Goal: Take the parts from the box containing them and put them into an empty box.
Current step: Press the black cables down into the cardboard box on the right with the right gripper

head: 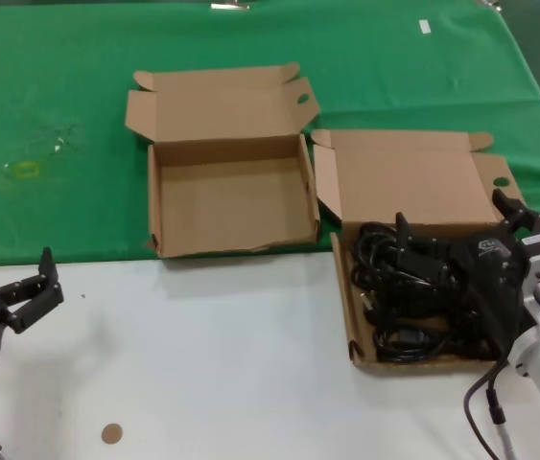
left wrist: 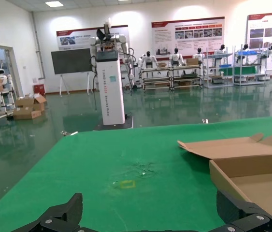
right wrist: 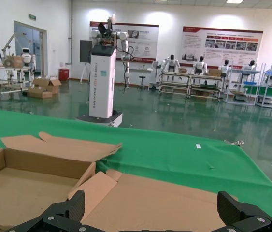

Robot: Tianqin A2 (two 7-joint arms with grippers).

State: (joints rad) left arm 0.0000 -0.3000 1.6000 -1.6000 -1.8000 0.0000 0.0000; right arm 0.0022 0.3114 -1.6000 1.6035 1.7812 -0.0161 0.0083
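I can read no text for certain; lettering on the tall white pillar-shaped robot base [left wrist: 110, 87] stays illegible to me.

Green cloth [head: 58, 96] over far table half; small brown disc [head: 110, 433] on white near surface [head: 202, 364].

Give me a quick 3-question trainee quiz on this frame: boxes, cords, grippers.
1. True or false: the empty box already holds a power cord.
2. Which gripper is over the power cords?
A. left gripper
B. right gripper
3. Fill in: the box of cords sits to the robot's ____ of the empty box.

Key: 1 false, it holds nothing. 2 B; the left gripper waits, open, over the white surface at near left. 3 right.
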